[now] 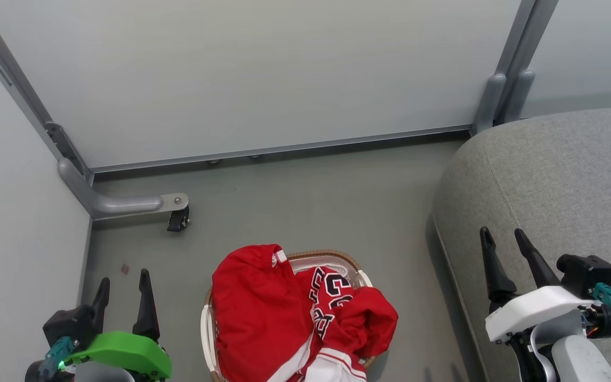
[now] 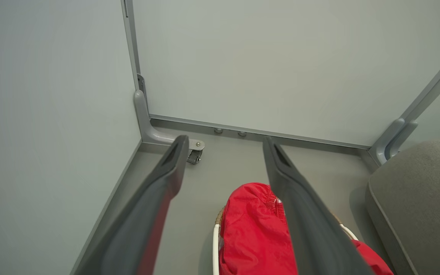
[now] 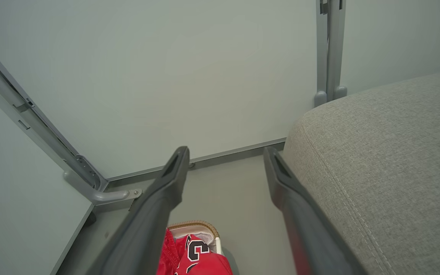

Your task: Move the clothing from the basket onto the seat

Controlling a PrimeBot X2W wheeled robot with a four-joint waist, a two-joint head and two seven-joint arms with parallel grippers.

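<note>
The left gripper [image 1: 124,277] holds its jaws apart with nothing between them. The clothing [image 1: 263,313] lies heaped in the basket [image 1: 207,331] on the floor [image 1: 311,201], just right of those jaws. The right gripper [image 1: 502,232] is also spread and empty, with the seat [image 1: 555,170] to its jaws' right and the basket to their left.

A test booth: pale wheeled partition panels [image 1: 263,74] enclose grey floor [image 1: 311,201] beside a sofa [image 1: 560,180].
</note>
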